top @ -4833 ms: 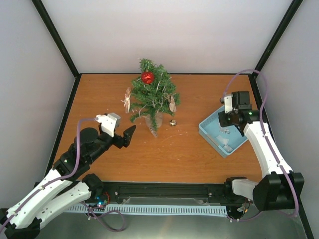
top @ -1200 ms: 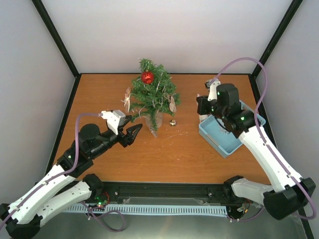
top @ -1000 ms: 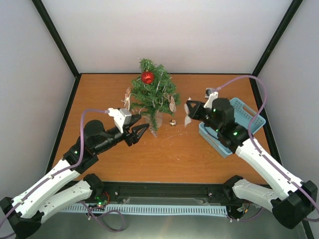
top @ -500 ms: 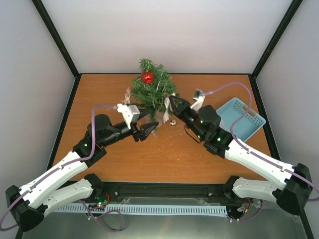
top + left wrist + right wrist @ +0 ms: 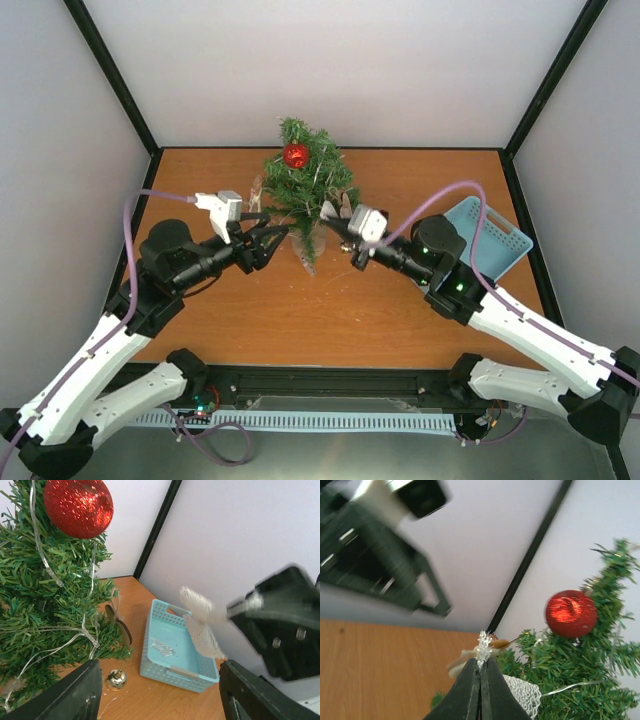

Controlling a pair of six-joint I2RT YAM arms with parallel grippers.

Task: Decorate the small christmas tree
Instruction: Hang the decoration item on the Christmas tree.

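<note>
I read the right pincer (image 5: 480, 669) as clamped together on a white mesh ornament (image 5: 199, 614), apparently by its glittery top, and held just beside the right flank of the small christmas tree (image 5: 305, 190). The left pincer (image 5: 268, 238) has its fingers apart, close to the tree's lower left branches. The tree stands upright at the back centre of the counter (image 5: 300, 310), with a red ball (image 5: 296, 155) near its top, a gold bell (image 5: 116, 678) by its base and a blue basket (image 5: 492, 238) well off to its right.
</note>
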